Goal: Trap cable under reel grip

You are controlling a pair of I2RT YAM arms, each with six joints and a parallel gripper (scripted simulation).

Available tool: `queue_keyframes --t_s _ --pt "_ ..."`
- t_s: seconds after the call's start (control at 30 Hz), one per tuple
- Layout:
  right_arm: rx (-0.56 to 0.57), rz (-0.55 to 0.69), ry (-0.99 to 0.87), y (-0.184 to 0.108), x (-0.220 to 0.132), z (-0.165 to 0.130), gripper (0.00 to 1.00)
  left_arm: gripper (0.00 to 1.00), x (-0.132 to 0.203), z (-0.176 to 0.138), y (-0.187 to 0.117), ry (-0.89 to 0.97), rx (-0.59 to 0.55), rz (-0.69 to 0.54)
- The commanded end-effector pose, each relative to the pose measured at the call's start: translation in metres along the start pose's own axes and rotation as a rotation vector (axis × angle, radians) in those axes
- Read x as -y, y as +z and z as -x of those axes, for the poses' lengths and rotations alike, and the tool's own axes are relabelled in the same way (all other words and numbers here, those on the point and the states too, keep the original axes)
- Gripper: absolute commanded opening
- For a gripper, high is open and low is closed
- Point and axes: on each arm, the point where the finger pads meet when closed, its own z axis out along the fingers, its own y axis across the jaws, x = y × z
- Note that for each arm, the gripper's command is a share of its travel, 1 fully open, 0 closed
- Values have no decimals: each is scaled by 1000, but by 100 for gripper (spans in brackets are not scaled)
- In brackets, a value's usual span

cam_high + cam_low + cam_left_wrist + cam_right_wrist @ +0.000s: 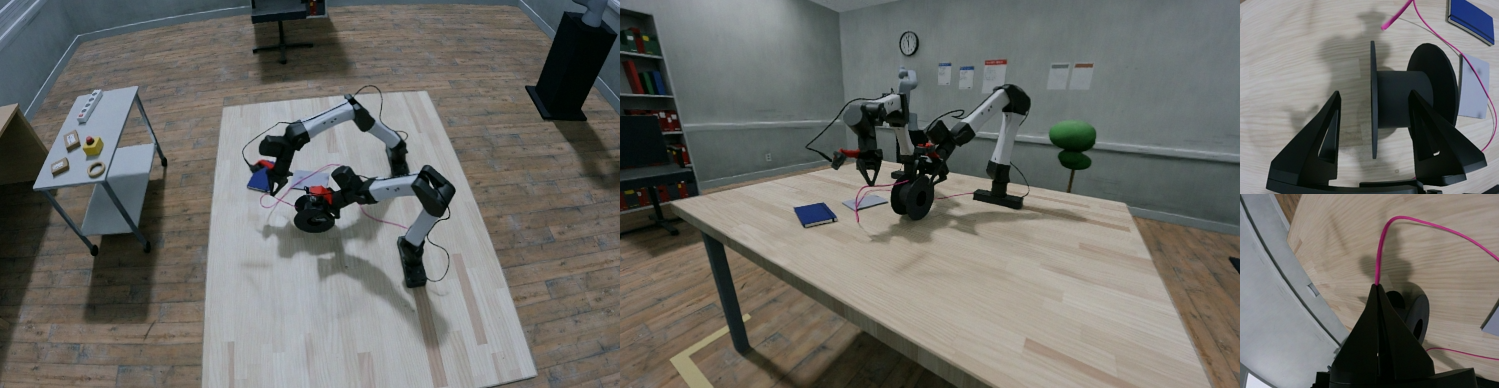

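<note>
Pinching one cable [316, 172] [857, 204] [1471, 66] [1378, 256], one gripper [273, 194] [872, 185] [1377, 285], near one reel [302, 222] [920, 213] [1394, 97] [1425, 310]

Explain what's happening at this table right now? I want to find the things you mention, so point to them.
The right pincer [274, 193] [872, 185] [1376, 287] is pinching the pink cable [261, 201] [856, 200] [1476, 72] [1380, 246], apparently near one end. The left pincer [320, 202] [926, 172] [1375, 94] is open over the black reel [302, 224] [911, 205] [1394, 83] [1425, 310], one finger over its core, not gripping it. The reel stands on its rims, low at the table. The cable isn't trapped against the reel, so the high hold is still to do.
</note>
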Motion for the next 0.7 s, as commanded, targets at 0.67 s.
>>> queue_keyframes --t_s 0.67 --pt "75 83 -17 -26 -20 1 0 72 4 17 0 -17 36 -14"
